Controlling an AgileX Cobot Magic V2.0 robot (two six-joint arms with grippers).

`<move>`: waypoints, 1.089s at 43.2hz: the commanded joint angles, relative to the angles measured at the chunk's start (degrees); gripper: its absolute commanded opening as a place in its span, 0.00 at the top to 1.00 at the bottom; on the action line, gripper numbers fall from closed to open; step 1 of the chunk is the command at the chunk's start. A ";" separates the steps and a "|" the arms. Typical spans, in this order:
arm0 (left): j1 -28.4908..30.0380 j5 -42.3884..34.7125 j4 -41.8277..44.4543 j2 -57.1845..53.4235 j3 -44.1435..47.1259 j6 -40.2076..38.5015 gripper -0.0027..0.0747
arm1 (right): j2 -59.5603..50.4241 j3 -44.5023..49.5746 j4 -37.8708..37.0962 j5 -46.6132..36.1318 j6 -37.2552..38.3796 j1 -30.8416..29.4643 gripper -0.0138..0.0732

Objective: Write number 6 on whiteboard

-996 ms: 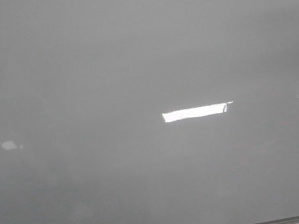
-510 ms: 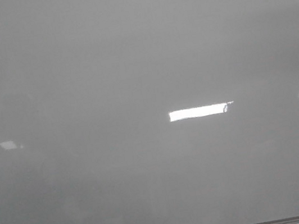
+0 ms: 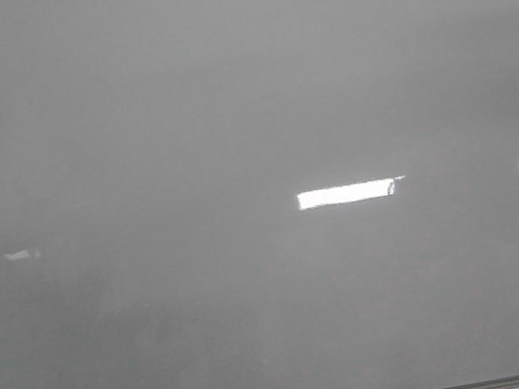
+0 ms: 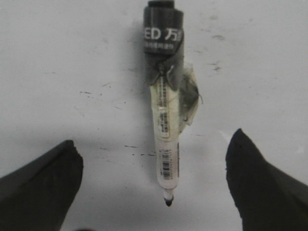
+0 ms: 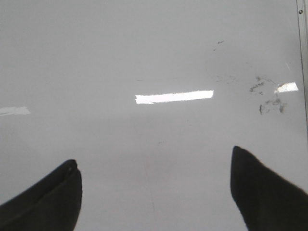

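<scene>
Jaws apart over glossy whiteboard [image 3: 227,111]

On the whiteboard [image 3: 227,111], seen from the front, the bright rectangular light reflection [image 3: 348,193] right of centre has narrowed. Its left end has drawn in toward the right while its right end holds its place. The small pale reflection [image 3: 17,255] at the left edge, level with it, has dimmed and shrunk from a soft blob to a faint thin streak. A dim, shadowy patch [image 3: 66,284] now shows in the lower left of the frame.
</scene>
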 commanded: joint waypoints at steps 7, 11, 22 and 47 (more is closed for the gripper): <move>-0.38 -9.68 -0.53 5.19 -1.73 -0.53 0.21 | 0.93 -2.10 0.51 -5.32 -0.07 0.21 0.10; -0.38 -11.50 -0.53 6.38 -1.73 -0.53 0.23 | 0.93 -2.10 0.51 -5.32 -0.07 0.21 0.10; -0.38 -13.90 -0.17 7.43 -1.73 -0.53 0.56 | 0.93 -2.10 0.51 -5.32 -0.07 0.21 0.10; -6.85 21.01 2.42 -0.76 -14.13 -0.31 0.99 | 1.89 -2.83 0.51 -1.95 -0.31 0.41 0.10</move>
